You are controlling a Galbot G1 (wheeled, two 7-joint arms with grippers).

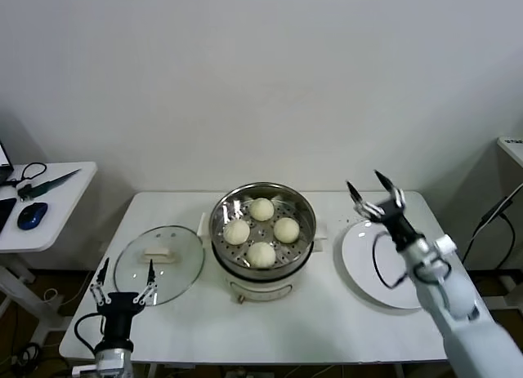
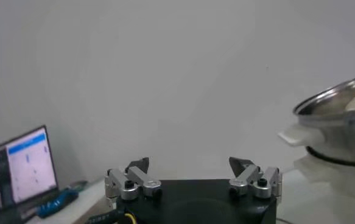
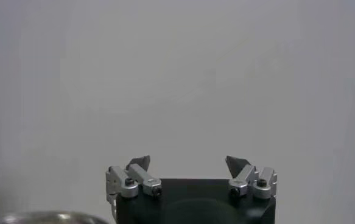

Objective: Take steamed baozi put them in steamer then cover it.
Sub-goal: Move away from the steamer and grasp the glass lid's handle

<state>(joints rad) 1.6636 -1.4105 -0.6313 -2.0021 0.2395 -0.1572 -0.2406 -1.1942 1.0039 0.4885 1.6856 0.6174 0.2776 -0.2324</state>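
All four baozi (image 1: 261, 231) sit in steamer (image 1: 262, 228); cover (image 1: 158, 263) lies left of it. Left gripper (image 1: 124, 275), fingers spread and empty, should pinch the cover's handle dead-centre. Right gripper (image 1: 374, 187) open too.

Four cream-white baozi (image 1: 261, 231) sit in a shiny steel steamer (image 1: 262, 200) on its cream base. The clear glass lid (image 1: 158, 264) has a cream handle; the worktop (image 1: 327, 321) and plate (image 1: 368, 268) are white.

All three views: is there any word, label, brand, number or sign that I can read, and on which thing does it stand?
None can be read.
Laptop screen in the left wrist view: coloured windows, text too blurred to read.
Round stainless-steel steamer on cream-white base: no readable label.
Round clear glass lid: no marking visible.
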